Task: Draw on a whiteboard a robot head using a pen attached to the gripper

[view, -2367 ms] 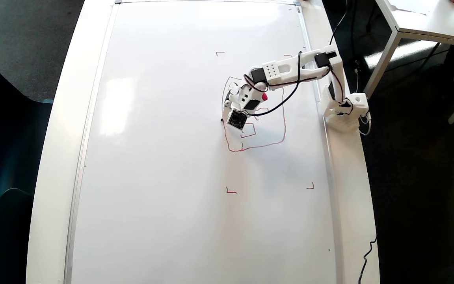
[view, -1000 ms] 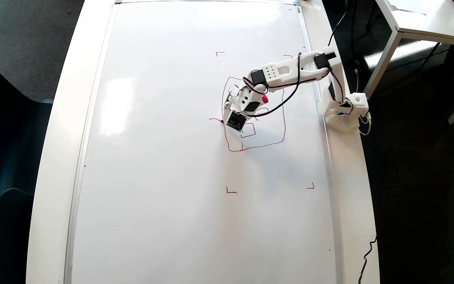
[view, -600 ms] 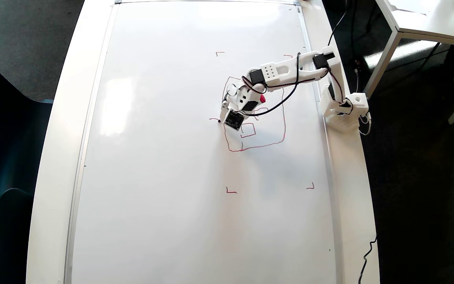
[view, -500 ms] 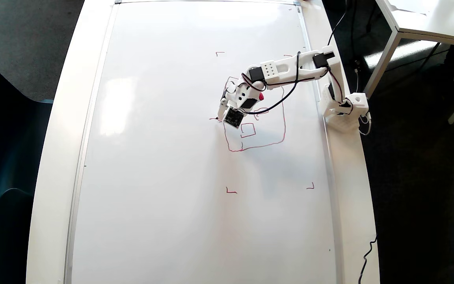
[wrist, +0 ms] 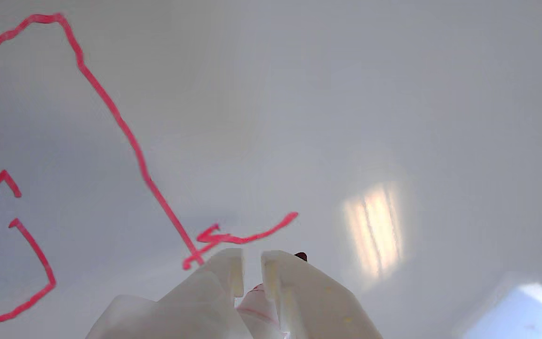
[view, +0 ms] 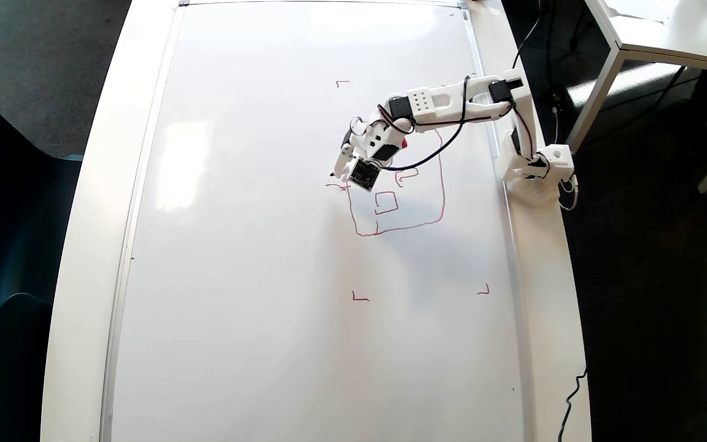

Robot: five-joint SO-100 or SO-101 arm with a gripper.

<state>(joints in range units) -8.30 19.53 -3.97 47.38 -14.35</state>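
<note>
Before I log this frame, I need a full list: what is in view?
whiteboard: one, glossy white, silver frame, covering most of the table.
robot head: one, red line drawing, upper right of the board in the overhead view.
corner ticks: four, red, around the drawing.
table: one, white, under the board.
desk: one, white, top right.
cable: one, black, lower right.
pen: one, white with red, between the hand's fingers.
hand: one, white, above the short stroke left of the outline.

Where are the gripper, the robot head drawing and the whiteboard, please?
gripper (wrist: 251, 266): wrist view, gap midway between its white fingertips.
robot head (view: 443, 190): overhead view, right side of the red outline.
whiteboard (view: 249, 258): overhead view, bare white surface left of the drawing.
</note>
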